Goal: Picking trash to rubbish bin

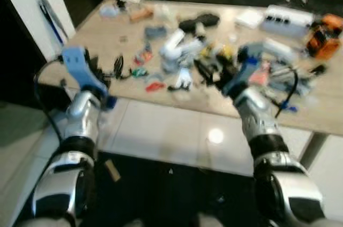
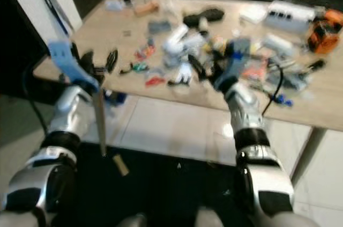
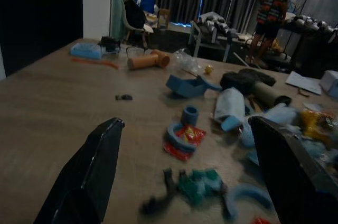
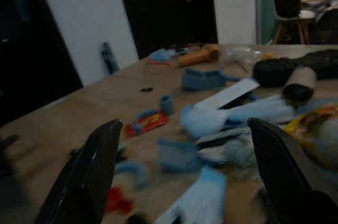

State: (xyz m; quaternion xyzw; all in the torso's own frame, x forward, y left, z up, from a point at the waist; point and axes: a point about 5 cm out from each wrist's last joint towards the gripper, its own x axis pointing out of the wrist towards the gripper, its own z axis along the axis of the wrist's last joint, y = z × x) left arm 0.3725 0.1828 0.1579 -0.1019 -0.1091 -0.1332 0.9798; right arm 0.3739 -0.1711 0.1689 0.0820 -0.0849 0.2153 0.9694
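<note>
**Cluttered worktop strewn with scraps and parts**

A long, pale wooden worktop (image 1: 134, 85) carries a dense scatter of litter, thickest from its middle toward the right end. Near the far edge lie an orange-tan cylinder (image 3: 148, 60), a black bundle (image 1: 199, 21) and a white box (image 1: 288, 19), with an orange device (image 1: 324, 37) at the far right corner. Blue plastic pieces (image 3: 186, 85), a red wrapper (image 3: 185, 138) and a green scrap (image 3: 198, 184) lie nearer the front edge. The left end is mostly bare wood. Pale floor tiles (image 1: 177, 130) show below the front edge.
</note>
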